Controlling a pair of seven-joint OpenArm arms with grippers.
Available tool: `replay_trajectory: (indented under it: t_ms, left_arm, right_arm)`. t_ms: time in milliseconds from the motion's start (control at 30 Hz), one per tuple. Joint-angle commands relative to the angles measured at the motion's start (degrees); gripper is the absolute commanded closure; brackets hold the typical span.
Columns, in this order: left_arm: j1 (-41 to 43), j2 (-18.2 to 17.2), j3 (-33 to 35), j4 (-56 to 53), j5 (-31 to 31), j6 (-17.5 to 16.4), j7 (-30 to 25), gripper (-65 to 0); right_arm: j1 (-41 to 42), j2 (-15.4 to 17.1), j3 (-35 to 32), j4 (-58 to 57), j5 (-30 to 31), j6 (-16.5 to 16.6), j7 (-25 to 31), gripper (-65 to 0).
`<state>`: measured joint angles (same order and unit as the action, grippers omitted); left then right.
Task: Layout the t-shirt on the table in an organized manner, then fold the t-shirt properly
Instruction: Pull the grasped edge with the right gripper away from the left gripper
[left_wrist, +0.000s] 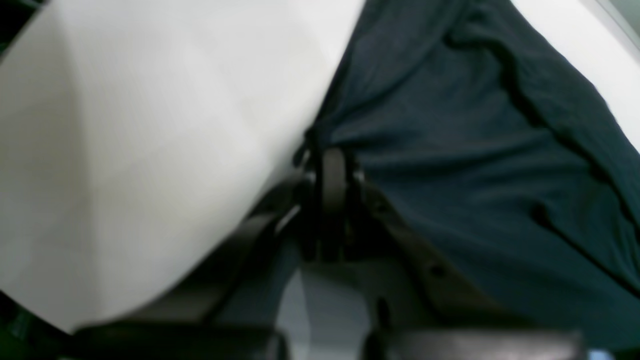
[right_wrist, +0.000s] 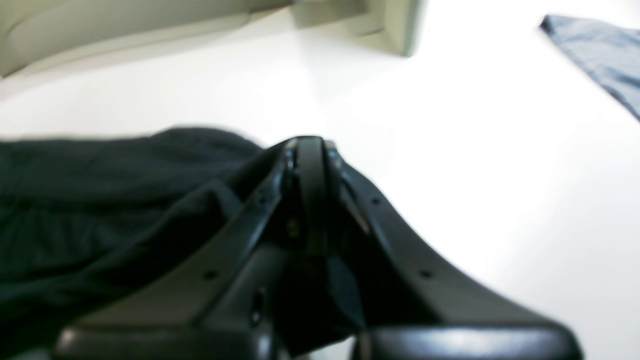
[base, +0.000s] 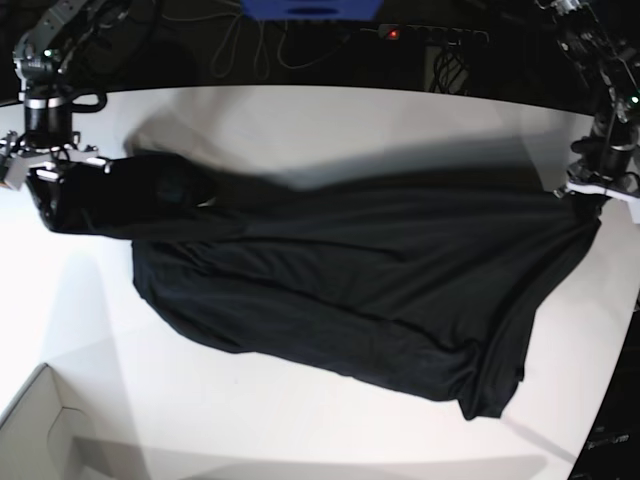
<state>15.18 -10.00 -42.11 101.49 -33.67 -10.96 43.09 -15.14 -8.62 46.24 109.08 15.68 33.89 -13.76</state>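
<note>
The black t-shirt (base: 350, 270) is stretched wide across the white table (base: 300, 420), its upper edge taut between my two grippers and its lower part spread on the tabletop. In the base view my right gripper (base: 45, 185) is at the far left, shut on one end of the shirt. My left gripper (base: 592, 195) is at the far right, shut on the other end. In the left wrist view the left gripper (left_wrist: 332, 167) pinches a fold of the t-shirt (left_wrist: 475, 150). In the right wrist view the right gripper (right_wrist: 310, 150) has the t-shirt (right_wrist: 100, 200) bunched beside and under it.
A white box corner (base: 40, 430) sits at the table's front left. Cables and dark equipment (base: 300, 30) lie beyond the far edge. The right wrist view shows a pale block (right_wrist: 390, 25) at the top and a strip of greyish-blue cloth (right_wrist: 600, 55) at the upper right.
</note>
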Motion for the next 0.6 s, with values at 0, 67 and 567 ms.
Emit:
replay_trajectory:
  t_ms: [0,67,567]
  left_arm:
    - [-0.45,-0.86,-0.49,0.35,-0.57,-0.42,-1.29,0.0]
    - [-0.45,-0.95,-0.57,-0.79,-0.13,-0.42,-1.29,0.0]
    - [-0.54,-2.09,-0.31,-12.04,-0.13,-0.42,-1.29,0.0]
  right_arm:
    - [0.5,0.31,1.01,1.21,1.24,0.44,1.85,0.0]
    - [0.23,0.31,1.63,1.21,1.24,0.44,1.85,0.0]
    - [-8.29,-0.38,-6.9,0.86,1.24,0.44,1.85,0.0]
